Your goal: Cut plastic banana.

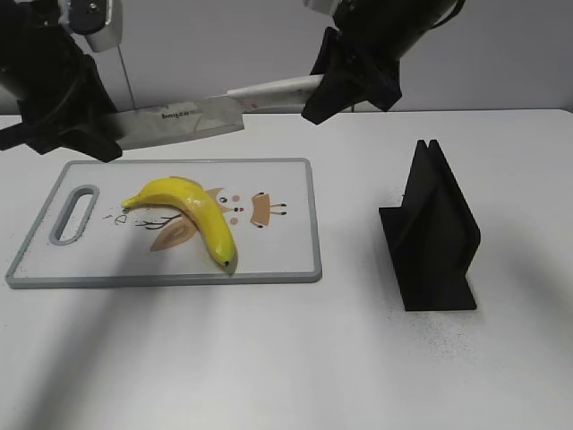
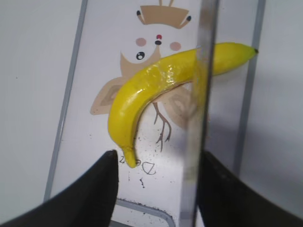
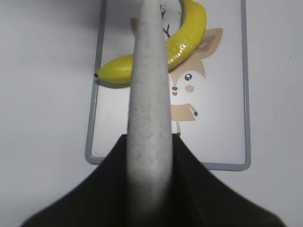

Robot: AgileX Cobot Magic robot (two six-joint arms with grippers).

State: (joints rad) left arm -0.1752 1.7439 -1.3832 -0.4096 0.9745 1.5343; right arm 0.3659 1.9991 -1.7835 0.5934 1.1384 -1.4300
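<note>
A yellow plastic banana lies on a white cutting board with a grey rim and a cartoon deer print. My right gripper is shut on the pale handle of a knife and holds it level above the board's far edge, blade pointing left. My left gripper is open around the blade's tip. In the left wrist view the blade stands between the jaws, close to the right finger, above the banana. The right wrist view shows the handle in the jaws over the banana.
A black knife stand is upright on the white table to the right of the board. The board has a handle slot at its left end. The board also shows in the left wrist view and the right wrist view.
</note>
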